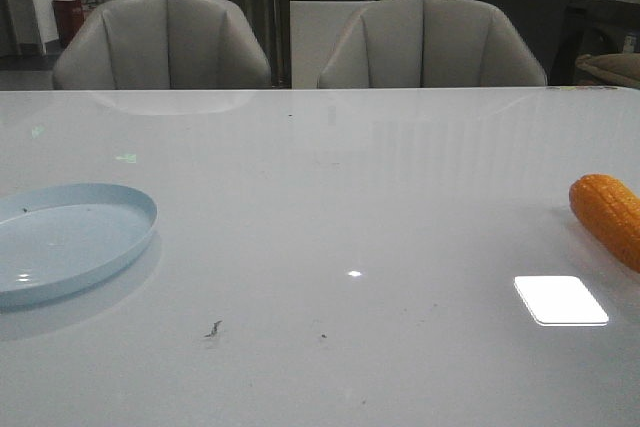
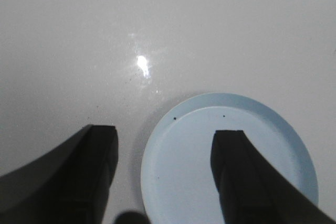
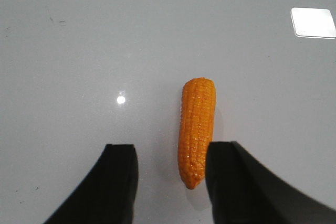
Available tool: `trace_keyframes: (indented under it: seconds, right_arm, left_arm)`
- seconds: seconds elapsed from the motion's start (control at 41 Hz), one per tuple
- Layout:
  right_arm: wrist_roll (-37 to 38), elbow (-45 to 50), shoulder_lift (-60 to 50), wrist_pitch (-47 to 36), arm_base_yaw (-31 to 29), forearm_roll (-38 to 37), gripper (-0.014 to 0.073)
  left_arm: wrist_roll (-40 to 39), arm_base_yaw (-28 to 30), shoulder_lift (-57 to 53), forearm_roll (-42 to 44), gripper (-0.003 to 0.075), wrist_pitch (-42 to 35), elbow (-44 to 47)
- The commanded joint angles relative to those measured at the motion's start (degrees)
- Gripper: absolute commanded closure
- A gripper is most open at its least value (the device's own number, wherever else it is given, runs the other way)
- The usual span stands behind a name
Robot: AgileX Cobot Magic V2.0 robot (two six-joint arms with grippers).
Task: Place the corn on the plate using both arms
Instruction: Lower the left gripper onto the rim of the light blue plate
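Clearly, glossy orange corn (image 3: 196, 132) has bumpy kernels.

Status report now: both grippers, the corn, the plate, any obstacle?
Left gripper open above plate, empty. Right gripper open above corn, not gripping. Corn on the table, far right of plate. Nothing between them.

The table (image 1: 320, 197) under me is smooth, glossy white, mirroring the lights. The corn (image 3: 196, 129) looks like shiny orange plastic, rough with rows of bumpy kernels. The plate (image 2: 184, 150) is smooth pale blue plastic with a soft sheen. My fingers (image 3: 118, 182) look matt black.
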Motion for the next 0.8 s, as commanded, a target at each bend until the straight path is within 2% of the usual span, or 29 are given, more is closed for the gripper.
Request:
trace_keyframes:
  seconds: [0.0,0.366,0.78]
  right_arm:
    - [-0.1,-2.0,-0.5,-3.3,0.1,0.2,0.0175]
    - [-0.1,-2.0,-0.5,1.1,0.1,0.2,0.0175]
    - [-0.1,-2.0,-0.5,3.2,0.1,0.2,0.0175]
  left_arm:
    - [-0.5,0.1,4.0,-0.8,0.0262,0.1,-4.7]
    - [-0.5,0.1,18.5,-0.6,0.0262,-1.0,-5.7]
    - [-0.5,0.1,21.7,1.9,0.0262,-0.9,-5.7]
